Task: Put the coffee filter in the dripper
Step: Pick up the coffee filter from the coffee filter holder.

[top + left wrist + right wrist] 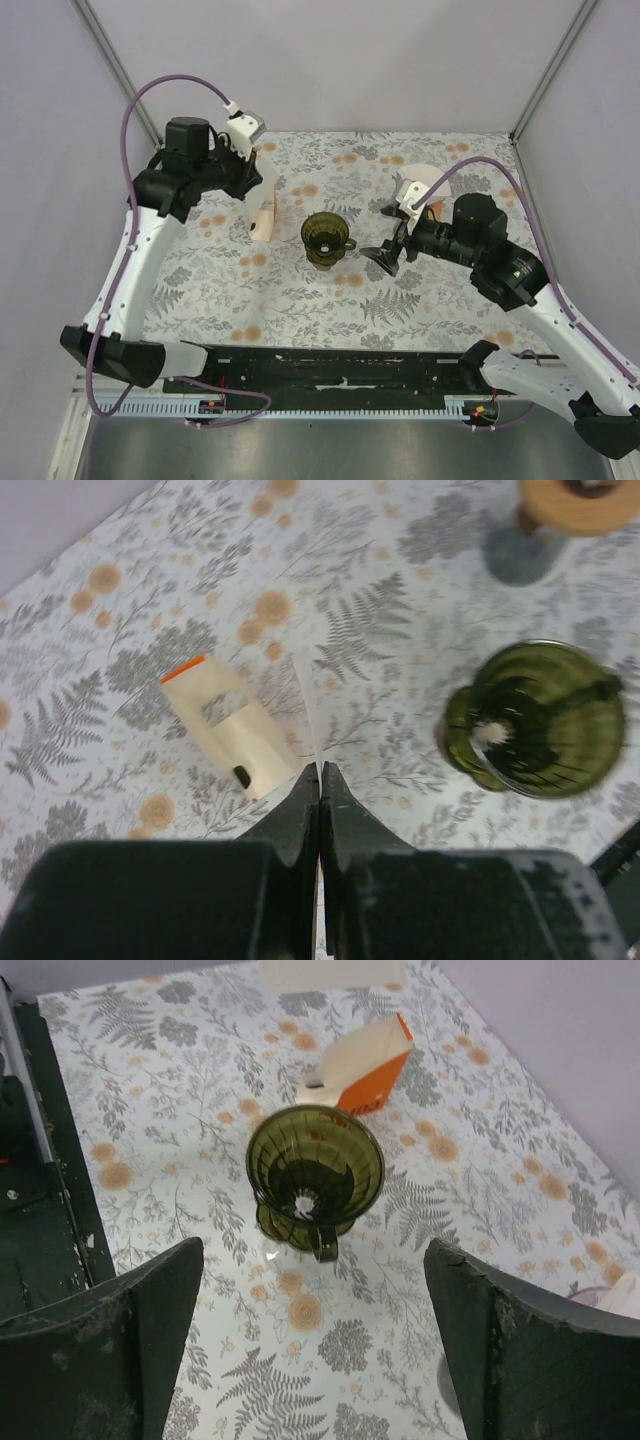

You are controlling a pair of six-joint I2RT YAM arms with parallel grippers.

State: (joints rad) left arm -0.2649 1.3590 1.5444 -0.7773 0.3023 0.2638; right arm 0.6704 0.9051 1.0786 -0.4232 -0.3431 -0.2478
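L gripper (320, 775) is fully closed, its two dark fingers (290, 815) pressed together on a thin white sheet that the wrist cam shows edge-on: this is the coffee filter (308, 715), pinched at one edge and sticking out beyond the tips. It is up in the air, above the table (300, 300) w/ the flower-print cloth, and not in the dripper (326, 237). From the L wrist cam the filter is over the cloth just beside the cream box (228, 728) w/ an orange end, which lies on its side. The dripper, dark green glass, stands upright near the middle of the table, to the right of the box and apart from it, handle toward the right. Only a small white spot shows inside its cone.

R gripper (385, 252) is wide open and holds nothing. It is up in the air, near the dripper on its right side, fingers pointing at it; in the R wrist cam the dripper sits between the two fingers but further out, no contact.

A round wood-coloured thing (580, 500) stands farther right, behind the R arm
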